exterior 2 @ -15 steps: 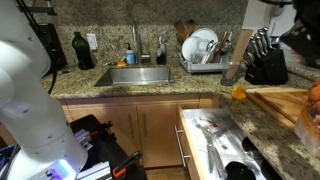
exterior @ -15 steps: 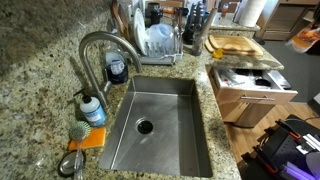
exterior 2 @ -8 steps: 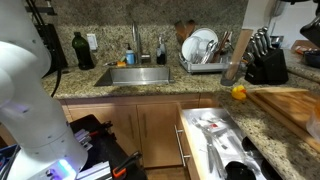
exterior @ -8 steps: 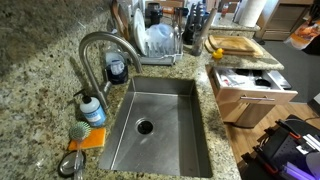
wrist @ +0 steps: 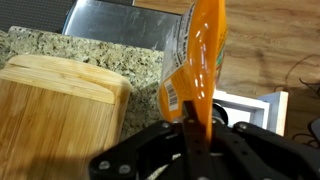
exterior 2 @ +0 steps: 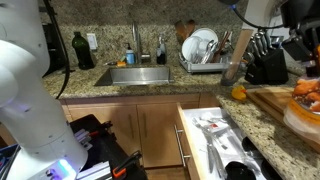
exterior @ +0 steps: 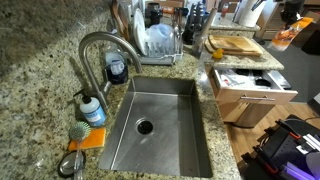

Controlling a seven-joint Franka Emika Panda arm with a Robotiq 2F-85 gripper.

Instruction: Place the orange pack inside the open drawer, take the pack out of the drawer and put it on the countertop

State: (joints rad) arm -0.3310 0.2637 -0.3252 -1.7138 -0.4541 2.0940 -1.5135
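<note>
Home kitchen. Granite countertop [exterior: 40, 60], steel sink [exterior: 165, 120] with arched faucet [exterior: 100, 42], dish rack [exterior 2: 207, 67] holding plates [exterior 2: 200, 44], knife block [exterior 2: 268, 64], wooden cutting board [exterior: 236, 45], soap bottle [exterior: 92, 108], wooden cabinets [exterior 2: 140, 130], open drawer [exterior: 245, 105] of utensils [exterior 2: 214, 135].

Sink [exterior: 172, 108], faucet [exterior: 103, 36], dish rack [exterior: 163, 60], cutting board [exterior: 235, 45]

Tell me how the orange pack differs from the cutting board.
Colour: the orange pack is glossy orange; the cutting board is pale wood. Pose: the orange pack hangs upright in the gripper, jaws shut on it; the cutting board lies flat on the counter.
</note>
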